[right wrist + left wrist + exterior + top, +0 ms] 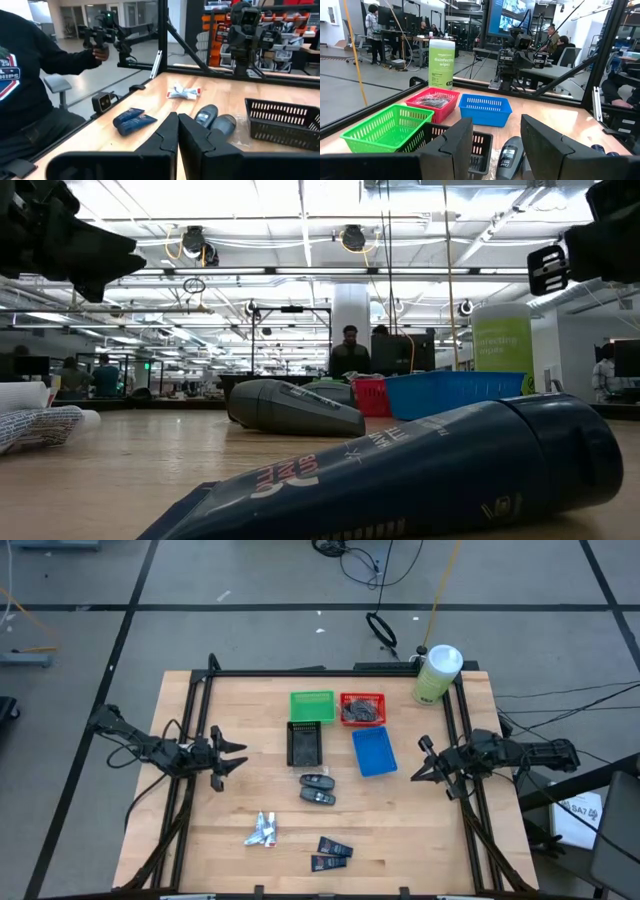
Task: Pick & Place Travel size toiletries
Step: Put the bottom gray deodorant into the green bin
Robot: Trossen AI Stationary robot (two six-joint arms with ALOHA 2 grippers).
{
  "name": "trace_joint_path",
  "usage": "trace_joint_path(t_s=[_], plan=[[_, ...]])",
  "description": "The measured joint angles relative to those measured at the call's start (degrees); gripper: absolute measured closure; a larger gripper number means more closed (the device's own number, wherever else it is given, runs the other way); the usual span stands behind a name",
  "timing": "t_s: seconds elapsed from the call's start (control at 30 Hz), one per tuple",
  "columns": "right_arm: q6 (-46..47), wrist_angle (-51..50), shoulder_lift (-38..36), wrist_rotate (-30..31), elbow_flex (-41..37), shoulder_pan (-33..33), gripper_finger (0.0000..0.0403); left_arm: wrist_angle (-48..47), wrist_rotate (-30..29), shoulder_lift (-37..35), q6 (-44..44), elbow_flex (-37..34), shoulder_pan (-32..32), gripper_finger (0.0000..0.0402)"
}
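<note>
Jaws of the left gripper (240,755) are partly open and empty; those of the right gripper (421,769) look nearly closed, also empty. Because the two black oval pieces (317,789) lie touching near the surface's middle, both could be caught or pushed when one is gripped.

Even overhead light washes the wooden surface (400,830), shadows soft and short. In the low view ceiling strip lights (300,205) glare white, and the near navy tube (420,470) looms dark, its print readable, against the table and bins.
</note>
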Motion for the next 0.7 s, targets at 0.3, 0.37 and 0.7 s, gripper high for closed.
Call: trace_joint_path(t_s=[0.3,0.37,0.7], plan=[[5.9,0.2,0.5,6.4,-0.1,0.0,0.0401,0.2,-0.1,0.8,-4.6,0.1,0.2,0.0238],[5.2,0.2,0.4,6.2,-0.1,0.0,0.0402,-0.3,-0.7,2.5,-4.3,0.1,0.2,0.0238],[1.5,0.7,0.5,8.2,-0.2,0.0,0.0402,-0.6,-0.5,23.5,-6.2,9.3,0.2,0.0239]])
